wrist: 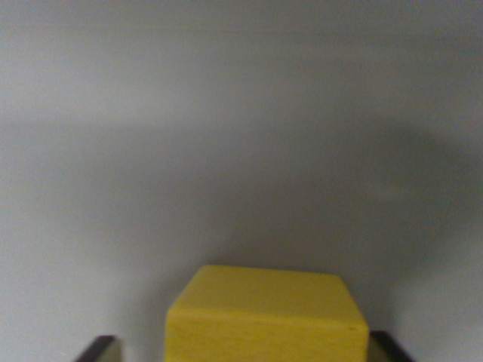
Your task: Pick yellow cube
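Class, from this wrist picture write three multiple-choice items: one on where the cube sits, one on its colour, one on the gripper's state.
1. The cube lies at the A) top B) bottom centre C) upper left.
2. Its colour: A) yellow B) red C) blue.
3. The cube sits A) on top of one fingertip B) far beyond the fingertips C) between two dark fingertips.

Answers: 1 B, it fills the lower middle above the grey surface. 2 A, every visible face is yellow. 3 C, one dark tip shows at each lower side; contact cannot be told.

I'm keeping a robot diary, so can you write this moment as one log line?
phase: at grasp | target: yellow cube between fingertips | gripper: grip unclear | surface: plain grey
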`<state>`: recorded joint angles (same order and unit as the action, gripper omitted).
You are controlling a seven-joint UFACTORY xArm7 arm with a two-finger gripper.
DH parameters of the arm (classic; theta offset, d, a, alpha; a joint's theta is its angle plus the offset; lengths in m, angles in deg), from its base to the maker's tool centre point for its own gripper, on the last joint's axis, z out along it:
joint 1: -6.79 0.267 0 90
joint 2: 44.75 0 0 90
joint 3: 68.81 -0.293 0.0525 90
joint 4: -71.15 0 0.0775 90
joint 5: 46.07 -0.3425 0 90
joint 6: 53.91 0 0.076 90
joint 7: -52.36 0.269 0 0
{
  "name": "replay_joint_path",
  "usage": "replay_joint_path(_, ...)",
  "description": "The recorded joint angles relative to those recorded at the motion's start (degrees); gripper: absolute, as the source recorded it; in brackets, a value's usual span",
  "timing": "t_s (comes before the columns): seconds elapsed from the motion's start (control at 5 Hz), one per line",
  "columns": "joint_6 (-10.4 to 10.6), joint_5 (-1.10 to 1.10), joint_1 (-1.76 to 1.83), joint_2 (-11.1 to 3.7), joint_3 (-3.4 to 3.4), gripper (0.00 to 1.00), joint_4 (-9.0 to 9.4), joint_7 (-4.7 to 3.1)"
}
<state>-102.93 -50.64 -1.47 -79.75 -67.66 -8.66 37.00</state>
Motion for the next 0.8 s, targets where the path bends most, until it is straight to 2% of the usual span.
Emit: replay_joint_path(0.8,-0.57,0.01,0.0,0.13,0.0,1.0,-0.44,0.03)
